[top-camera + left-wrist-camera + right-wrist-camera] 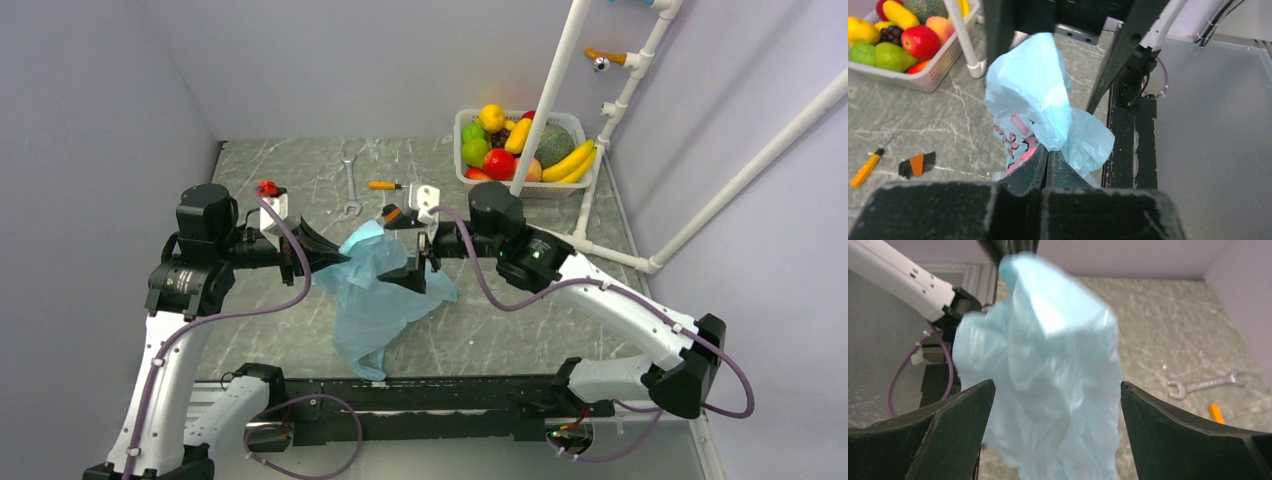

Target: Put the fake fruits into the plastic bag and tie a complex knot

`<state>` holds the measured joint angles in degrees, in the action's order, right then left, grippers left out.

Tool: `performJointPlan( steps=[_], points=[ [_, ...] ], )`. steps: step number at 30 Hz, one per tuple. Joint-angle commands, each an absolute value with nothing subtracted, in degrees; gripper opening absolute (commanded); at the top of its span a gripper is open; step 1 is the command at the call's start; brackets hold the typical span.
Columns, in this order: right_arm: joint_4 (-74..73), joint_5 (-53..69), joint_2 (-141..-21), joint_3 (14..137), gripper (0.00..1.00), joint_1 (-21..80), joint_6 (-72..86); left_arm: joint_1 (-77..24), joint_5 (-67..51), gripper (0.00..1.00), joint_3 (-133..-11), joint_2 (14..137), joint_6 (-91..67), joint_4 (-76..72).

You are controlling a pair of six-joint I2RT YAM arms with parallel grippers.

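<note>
Plastic bag (375, 290) mid-table, bunched, partly lifted; fake fruits (520, 140) in white basket (462, 158), far right. Left gripper (1047, 159) clamps bag film; right gripper (1057, 390) wide, straddling it. Catch one rim layer only, then pull the mouth apart.

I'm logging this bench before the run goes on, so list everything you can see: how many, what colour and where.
plastic bag: one, light blue with pink print, lifted over the middle of the table
fake fruits: a heap, count unclear, red, green, yellow, orange and dark, in the basket
basket: one, white, far right of the table
wrench: one, silver, far middle of the table
screwdriver: one, orange handle, just right of the wrench
hex keys: one set, black with orange holder, near the screwdriver
pipe frame: one, white, right side by the basket
table: one, grey marbled
left claw: one, black, shut on the plastic bag
right claw: one, black, open, bag between its fingers
</note>
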<state>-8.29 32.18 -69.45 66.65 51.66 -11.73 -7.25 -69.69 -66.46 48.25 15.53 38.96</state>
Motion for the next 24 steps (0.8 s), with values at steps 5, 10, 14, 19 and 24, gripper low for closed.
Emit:
performJointPlan(
  steps=[5, 10, 14, 19, 24],
  points=[
    [-8.99, 39.60, -75.78, 78.85, 0.99, 52.63, -13.17, -13.82, -66.22, 0.00, -73.08, 52.39, 20.75, 43.52],
    [-13.10, 38.79, -77.18, 79.58, 0.93, 52.65, -20.24, -16.52, -66.21, 0.00, -78.31, 56.09, 27.03, 51.99],
    [-16.05, 38.94, -76.09, 78.68, 0.81, 52.65, -23.92, -16.89, -64.56, 0.00, -78.52, 56.06, 27.02, 51.37],
    [-24.00, 37.76, -73.29, 80.29, 0.97, 51.74, -25.01, -16.92, -61.60, 0.00, -78.43, 55.91, 28.88, 52.13],
    [-22.96, 37.23, -70.11, 79.86, 0.98, 50.93, -22.10, -16.96, -61.42, 0.00, -76.99, 55.89, 27.79, 49.87]
  ],
)
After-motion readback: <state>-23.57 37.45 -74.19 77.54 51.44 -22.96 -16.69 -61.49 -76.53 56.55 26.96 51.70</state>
